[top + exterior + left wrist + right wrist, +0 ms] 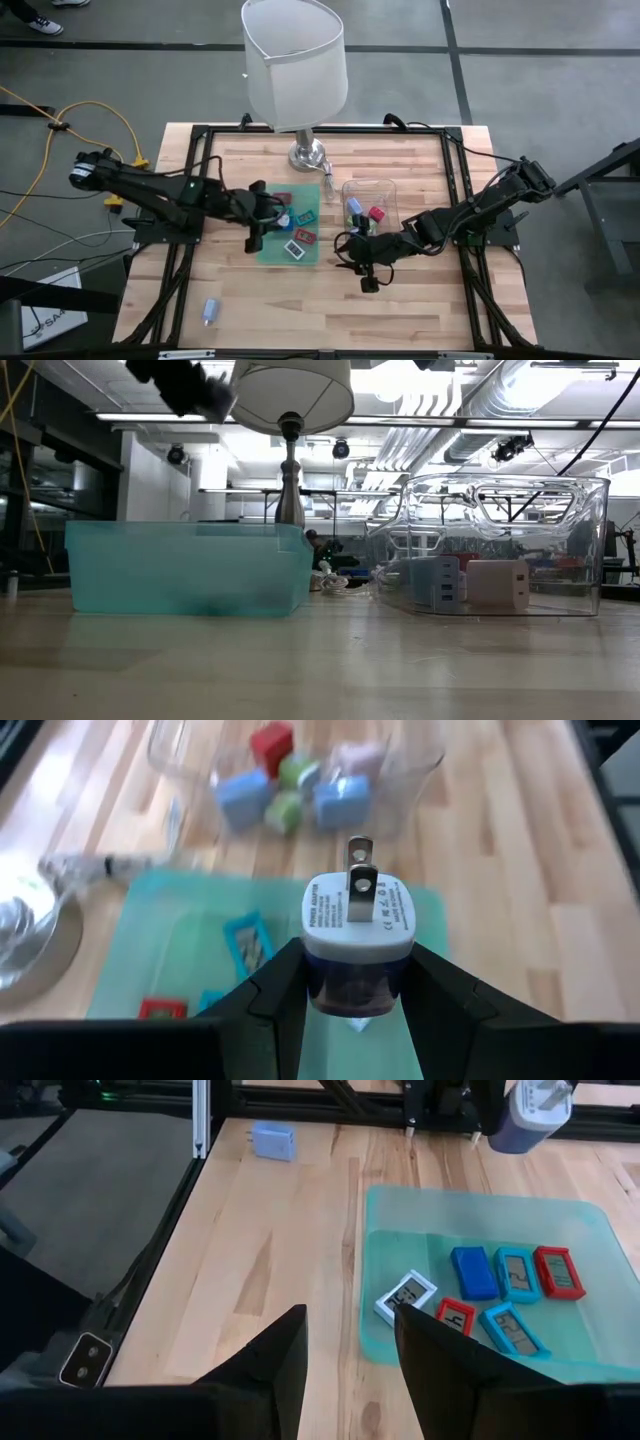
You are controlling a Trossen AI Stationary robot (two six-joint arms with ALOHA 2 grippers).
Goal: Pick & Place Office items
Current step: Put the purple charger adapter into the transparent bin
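Note:
My left gripper (264, 216) hangs over the green tray (268, 250), shut on a blue plug-in charger (355, 920) with a white face and two prongs. Several flat rectangles (515, 1275) in red, blue, teal and white lie in that tray. The clear tray (385, 188) to its right holds chunky red, green, blue and pink pieces (290, 780). My right gripper (350, 1350) hovers open and holds nothing, near the green tray's right front corner. Another light blue charger (210, 312) lies on the table at the near left. My left gripper pinches the charger's blue body (318, 982) by two opposite sides between its two fingers, behind the white face. The fingers slant downward from the table's left. The charger is lifted clear above the green tray, its prongs (360, 870) pointing away from the gripper.
A table lamp with a white shade (300, 70) stands on its metal base (308, 155) at the far edge, just behind both trays. Black frame rails (190, 200) run along the table's sides. Bare wood lies in front of the trays.

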